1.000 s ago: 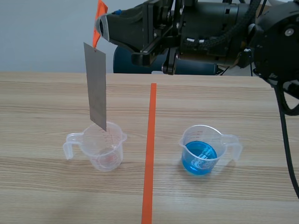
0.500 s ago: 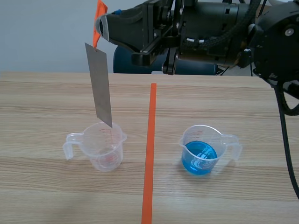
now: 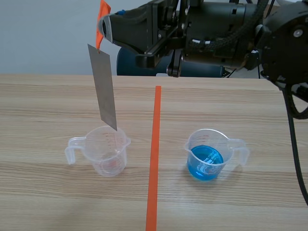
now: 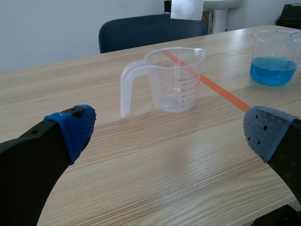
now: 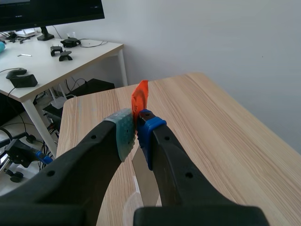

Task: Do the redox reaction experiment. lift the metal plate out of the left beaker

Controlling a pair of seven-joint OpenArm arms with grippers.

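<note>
While the right arm stands across the top of the scene view, the right gripper [image 3: 105,28] sits at about 10 o'clock from the table's [image 3: 43,101] middle. Its two pads are pressed together on the orange tab [image 3: 102,19] fixed to the top of the metal plate [image 3: 102,86]. The right wrist view shows the same pinch: the tab [image 5: 139,100] pokes up between the closed pads of the gripper [image 5: 137,126], and the plate [image 5: 145,184] hangs beneath them.

The plate hangs slightly tilted at 12 o'clock above the left beaker [image 3: 107,150], its lower corner over the beaker's mouth. In the left wrist view its lower end [image 4: 187,8] is above the rim and apart from it. The left beaker looks empty and stands at 9 o'clock from the orange tape line [image 3: 155,144]. At 3 o'clock from that line stands the right beaker [image 3: 209,155], holding blue liquid.

The left gripper [image 4: 167,134] is spread wide with nothing between its blue pads. The left beaker [image 4: 171,80] stands at 12 o'clock ahead of it, untouched.
</note>
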